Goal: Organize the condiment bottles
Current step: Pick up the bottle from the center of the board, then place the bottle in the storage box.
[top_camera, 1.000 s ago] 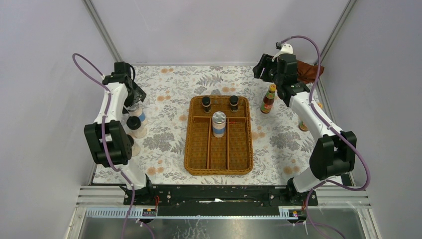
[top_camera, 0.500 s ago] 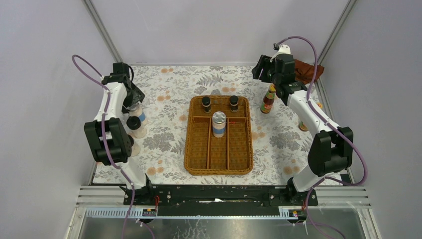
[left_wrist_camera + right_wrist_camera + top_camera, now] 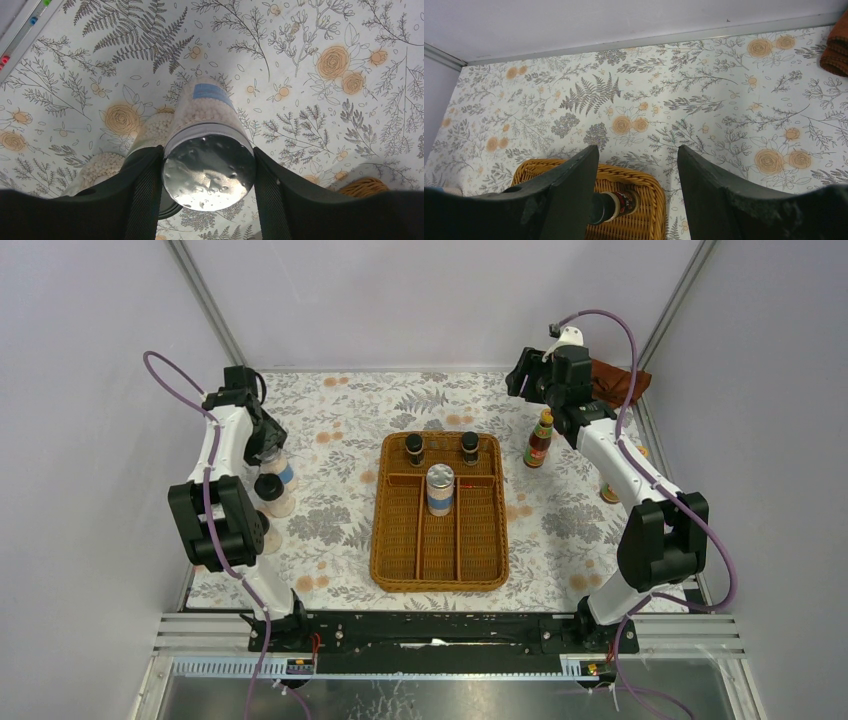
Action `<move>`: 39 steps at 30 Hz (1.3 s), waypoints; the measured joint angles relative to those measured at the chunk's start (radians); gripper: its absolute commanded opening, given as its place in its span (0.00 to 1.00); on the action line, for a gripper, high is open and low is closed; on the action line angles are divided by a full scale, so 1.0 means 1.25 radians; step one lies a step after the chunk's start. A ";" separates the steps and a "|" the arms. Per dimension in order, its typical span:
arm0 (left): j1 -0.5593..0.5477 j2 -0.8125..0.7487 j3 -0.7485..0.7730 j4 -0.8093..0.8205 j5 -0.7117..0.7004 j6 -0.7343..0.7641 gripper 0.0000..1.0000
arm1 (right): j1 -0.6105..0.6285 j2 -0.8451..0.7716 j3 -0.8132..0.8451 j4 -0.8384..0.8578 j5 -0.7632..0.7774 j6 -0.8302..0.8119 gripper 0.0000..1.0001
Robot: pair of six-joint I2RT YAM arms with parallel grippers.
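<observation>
Shaker [image 3: 207,145]: clear body packed with white grains, blue label, dimpled silver lid, upright on the floral table at the tray's [image 3: 398,540] 9 o'clock. A jar [image 3: 152,132] of similar grains stands just beside it, at its 8 o'clock in the wrist view. Left gripper [image 3: 207,167] has both fingers [image 3: 142,195] flush against the shaker just under the lid. The grip looks made, and the base apparently rests on the table. Step in hand: pick-up of this shaker. Next, I judge: lift straight up clear of the jar, carry toward 3 o'clock, and set it by its twin [image 3: 440,490] in the tray's middle lane. Right gripper [image 3: 638,150] hangs part open, empty, at the tray's 1 o'clock.
</observation>
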 measured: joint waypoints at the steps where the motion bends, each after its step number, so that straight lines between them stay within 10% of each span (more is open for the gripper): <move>1: 0.000 0.000 0.000 0.000 0.001 0.000 0.00 | 0.000 0.001 0.000 0.000 0.000 0.000 0.66; 16: -0.027 -0.013 -0.016 0.075 0.119 0.029 0.00 | 0.000 0.004 0.030 -0.005 0.002 0.000 0.66; 39: -0.333 -0.176 0.022 0.129 0.160 0.173 0.00 | 0.000 0.002 0.065 -0.072 0.009 -0.006 0.66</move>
